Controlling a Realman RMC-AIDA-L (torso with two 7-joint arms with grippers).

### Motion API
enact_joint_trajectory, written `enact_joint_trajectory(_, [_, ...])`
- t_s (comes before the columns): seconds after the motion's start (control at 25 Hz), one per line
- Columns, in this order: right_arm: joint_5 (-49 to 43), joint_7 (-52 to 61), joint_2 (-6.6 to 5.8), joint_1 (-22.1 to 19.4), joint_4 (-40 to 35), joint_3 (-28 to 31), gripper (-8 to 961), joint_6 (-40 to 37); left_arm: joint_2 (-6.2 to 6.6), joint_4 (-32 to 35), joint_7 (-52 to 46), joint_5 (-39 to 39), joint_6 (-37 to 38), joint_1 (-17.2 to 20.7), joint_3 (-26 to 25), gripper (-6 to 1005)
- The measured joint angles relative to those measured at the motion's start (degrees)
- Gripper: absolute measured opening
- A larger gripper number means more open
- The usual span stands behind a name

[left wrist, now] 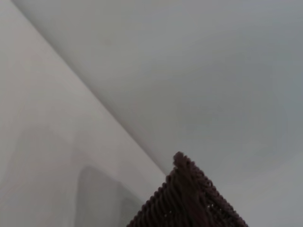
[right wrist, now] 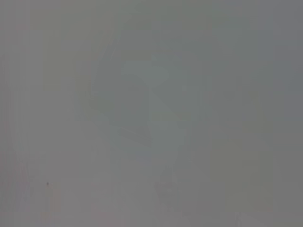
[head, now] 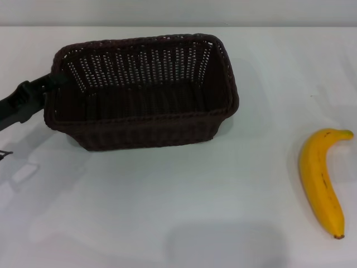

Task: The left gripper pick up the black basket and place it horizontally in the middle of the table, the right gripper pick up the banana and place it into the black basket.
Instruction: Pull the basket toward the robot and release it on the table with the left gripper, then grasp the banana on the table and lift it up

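The black basket (head: 146, 113) lies lengthwise across the upper middle of the white table (head: 167, 212), its opening facing up. My left gripper (head: 53, 82) comes in from the left and is opening at the rim at the basket's left end. A corner of the woven rim shows in the left wrist view (left wrist: 189, 198). The banana (head: 322, 181) lies on the table at the right, well apart from the basket, with its stem end pointing away from me. My right gripper is out of view; the right wrist view shows only a blank grey surface.
The table's far edge runs along the top of the head view. A small dark part (head: 4, 154) shows at the left edge. Bare tabletop lies between the basket and the banana and in front of the basket.
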Motion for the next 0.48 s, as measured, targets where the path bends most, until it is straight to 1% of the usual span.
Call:
enact_joint_trajectory(0.12, [0.0, 0.0, -0.01, 0.1, 0.0, 0.0, 857, 0.0, 0.09, 0.2, 0.6, -0.3, -0.3, 0.0, -0.3, 472])
enact_joint_trajectory(0.24, [0.0, 0.0, 0.01, 0.2, 0.0, 0.0, 857, 0.0, 0.40, 1.2, 1.1, -0.5, -0.4, 0.0, -0.4, 604])
enact_joint_trajectory(0.36, [0.0, 0.0, 0.06, 0.4, 0.1, -0.1, 857, 0.0, 0.45, 3.7, 1.9, -0.5, -0.7, 0.3, -0.5, 604])
enact_joint_trajectory(0.48, [0.0, 0.0, 0.07, 0.4, 0.1, -0.1, 857, 0.0, 0.46, 4.5, 3.7, -0.9, -1.4, 0.4, -0.6, 605])
